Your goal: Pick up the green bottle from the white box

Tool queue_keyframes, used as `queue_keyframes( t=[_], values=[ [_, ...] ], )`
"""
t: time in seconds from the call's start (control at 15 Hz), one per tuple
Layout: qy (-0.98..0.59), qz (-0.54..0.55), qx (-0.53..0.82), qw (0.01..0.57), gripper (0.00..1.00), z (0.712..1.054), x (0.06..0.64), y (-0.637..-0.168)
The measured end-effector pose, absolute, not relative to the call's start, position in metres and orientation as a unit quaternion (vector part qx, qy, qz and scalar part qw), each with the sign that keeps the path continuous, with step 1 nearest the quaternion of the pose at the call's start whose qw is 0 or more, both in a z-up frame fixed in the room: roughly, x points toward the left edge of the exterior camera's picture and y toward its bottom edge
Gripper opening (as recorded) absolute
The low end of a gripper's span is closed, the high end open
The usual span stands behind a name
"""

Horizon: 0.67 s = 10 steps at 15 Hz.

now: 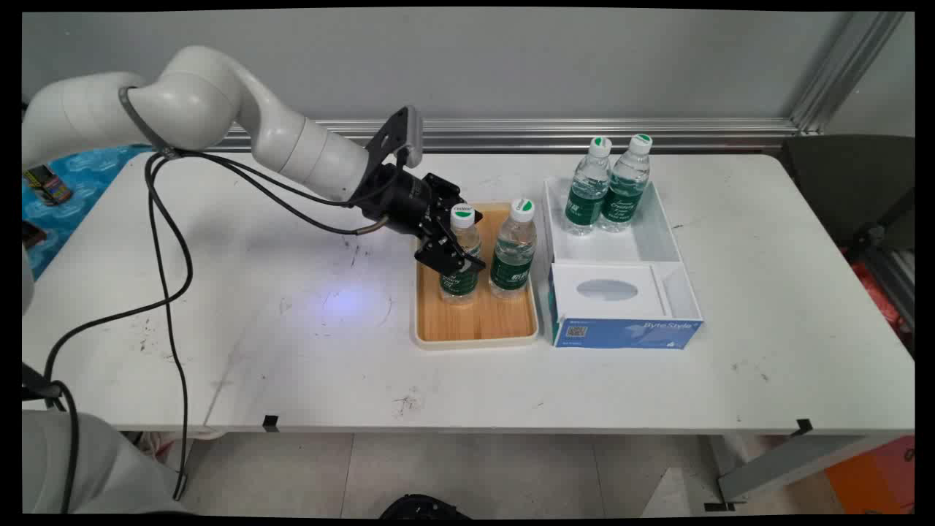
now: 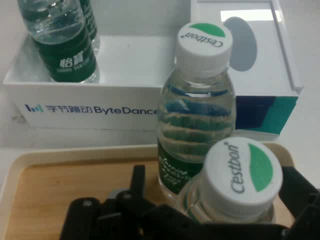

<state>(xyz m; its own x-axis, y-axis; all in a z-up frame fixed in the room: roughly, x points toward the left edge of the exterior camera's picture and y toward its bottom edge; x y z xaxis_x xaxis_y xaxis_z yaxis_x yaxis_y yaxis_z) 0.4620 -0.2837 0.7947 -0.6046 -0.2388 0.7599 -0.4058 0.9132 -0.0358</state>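
Four water bottles stand on the counter [image 1: 241, 307], split two and two.

Left to right in the main view:

- Pincer [image 1: 462, 248]: it reaches in from the upper left, angled down, with its black fingers either side of the left tray bottle [image 1: 460, 254] at about shoulder height. In the hand view that bottle's white-and-green cap sits right between the linkage arms, and one finger [image 2: 300, 192] stands just beside the cap. The jaws are around the bottle and are fully open, so I don't read this as a pinch on the bottle. Contact on the far side is hidden.
- Wooden tray [image 1: 475, 325]: it holds the left tray bottle and, just beside it, the right tray bottle [image 1: 513, 250]. Both are upright. The left bottle's base appears to be on the tray floor, with no visible lift, though the pincer hides part of it.
- White open box [image 1: 668, 241]: it sits just right of the tray. Two more bottles [image 1: 605, 186] stand upright at its far end, touching or nearly so. A tissue box [image 1: 621, 307] with a blue front fills its near end.

State of play, as a judgement only: half the bottles sit in the box and half on the tray. One tray bottle is between the pincer's open jaws, not gripped, and the other stands free.
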Motion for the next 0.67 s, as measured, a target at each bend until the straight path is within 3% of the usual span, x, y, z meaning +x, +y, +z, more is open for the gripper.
queue_keyframes(
  t=[0.67],
  values=[
    [-0.892, 0.097, 0.181, 0.403, 1.0, 0.824, 0.473, -0.281]
  ],
)
